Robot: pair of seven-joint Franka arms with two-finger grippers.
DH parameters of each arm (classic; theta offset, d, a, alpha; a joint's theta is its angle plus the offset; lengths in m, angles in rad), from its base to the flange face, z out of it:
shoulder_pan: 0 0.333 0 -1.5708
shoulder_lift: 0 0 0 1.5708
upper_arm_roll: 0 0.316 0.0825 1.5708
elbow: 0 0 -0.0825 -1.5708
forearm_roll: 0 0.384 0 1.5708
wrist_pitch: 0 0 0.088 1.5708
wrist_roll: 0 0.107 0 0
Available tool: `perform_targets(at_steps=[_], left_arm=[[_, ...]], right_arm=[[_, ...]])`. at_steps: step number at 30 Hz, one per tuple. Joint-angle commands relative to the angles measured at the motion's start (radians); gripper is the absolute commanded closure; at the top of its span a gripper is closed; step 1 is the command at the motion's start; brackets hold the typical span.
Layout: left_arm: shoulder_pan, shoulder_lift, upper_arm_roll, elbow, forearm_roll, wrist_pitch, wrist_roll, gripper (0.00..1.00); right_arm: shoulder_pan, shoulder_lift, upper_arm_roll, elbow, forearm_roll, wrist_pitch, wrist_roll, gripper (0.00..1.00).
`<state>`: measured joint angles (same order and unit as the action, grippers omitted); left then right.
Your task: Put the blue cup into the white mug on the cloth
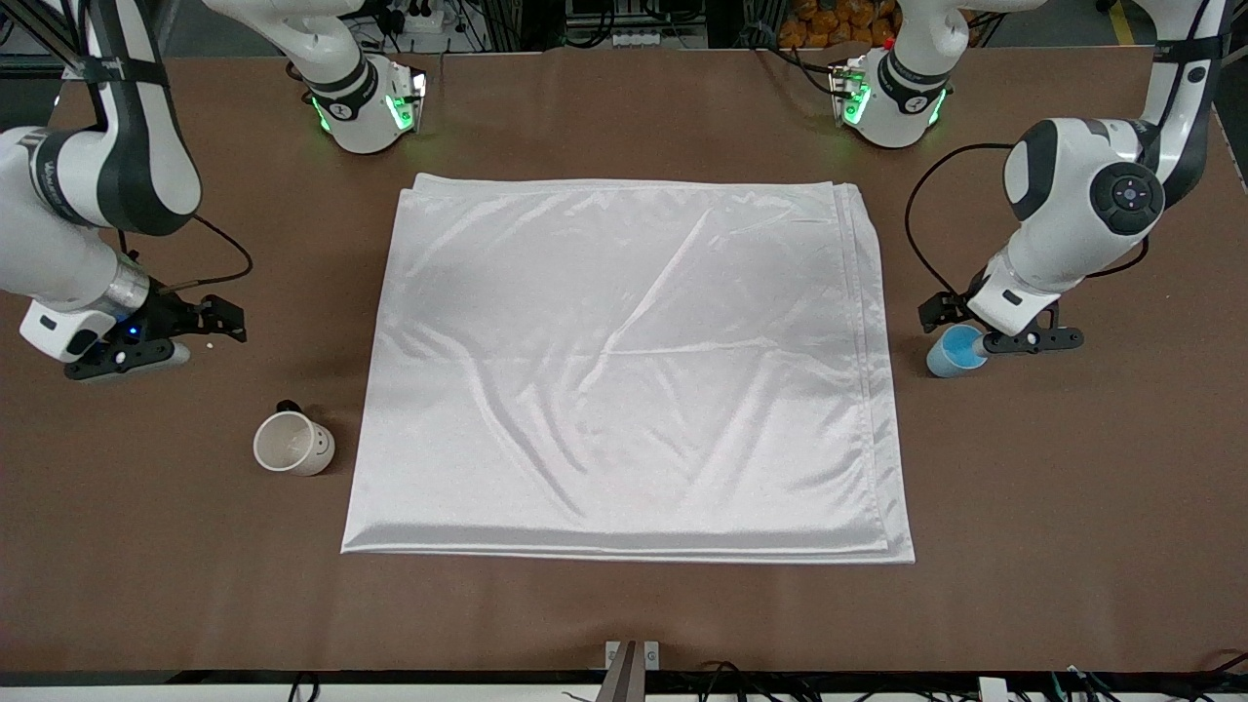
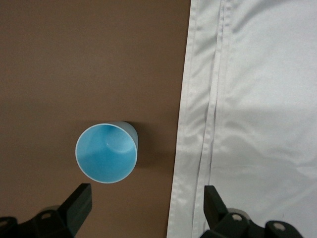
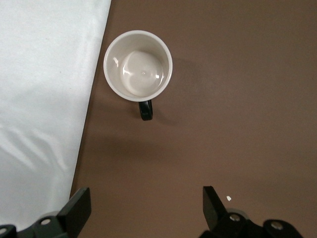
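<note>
My right gripper point(image 1: 210, 327) hangs spread over bare brown table point(image 1: 624, 614). The glossy white mug point(image 1: 292, 444) stands beside the wrinkled satin cloth point(image 1: 624, 370). The tapered blue cup point(image 1: 954, 352) stands under my spread, empty left gripper point(image 1: 1004, 327).

Front cam is sitting high, facing my bases, taking in the whole cloth point(image 1: 624, 370) w/ table around it. My left wrist cam is looking straight down, close, at the cloth's edge point(image 2: 247, 119) toward my left arm's end. Right wrist cam is doing likewise at the cloth's edge point(image 3: 44, 99) toward my right arm's end.
</note>
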<state>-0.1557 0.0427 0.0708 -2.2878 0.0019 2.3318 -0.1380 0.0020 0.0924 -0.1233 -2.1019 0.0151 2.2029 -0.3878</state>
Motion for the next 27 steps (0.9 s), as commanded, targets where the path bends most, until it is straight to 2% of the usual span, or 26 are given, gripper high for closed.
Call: perform_targets(at_steps=[1, 10, 21, 27], left_arm=[[0.002, 0.022, 0.004, -0.025, 0.012, 0.060, 0.017, 0.00], [0.008, 0.088, 0.015, -0.042, 0.012, 0.148, 0.017, 0.00], [0.008, 0.160, 0.015, -0.042, 0.012, 0.222, 0.017, 0.00], [0.008, 0.203, 0.015, -0.044, 0.012, 0.271, 0.018, 0.02]], right_arm=[[-0.002, 0.052, 0.004, -0.026, -0.014, 0.096, -0.048, 0.00], [0.001, 0.156, 0.005, -0.038, 0.002, 0.236, -0.085, 0.01], [0.018, 0.237, 0.005, -0.033, 0.006, 0.334, -0.077, 0.12], [0.027, 0.262, 0.005, -0.024, 0.082, 0.336, -0.085, 0.16]])
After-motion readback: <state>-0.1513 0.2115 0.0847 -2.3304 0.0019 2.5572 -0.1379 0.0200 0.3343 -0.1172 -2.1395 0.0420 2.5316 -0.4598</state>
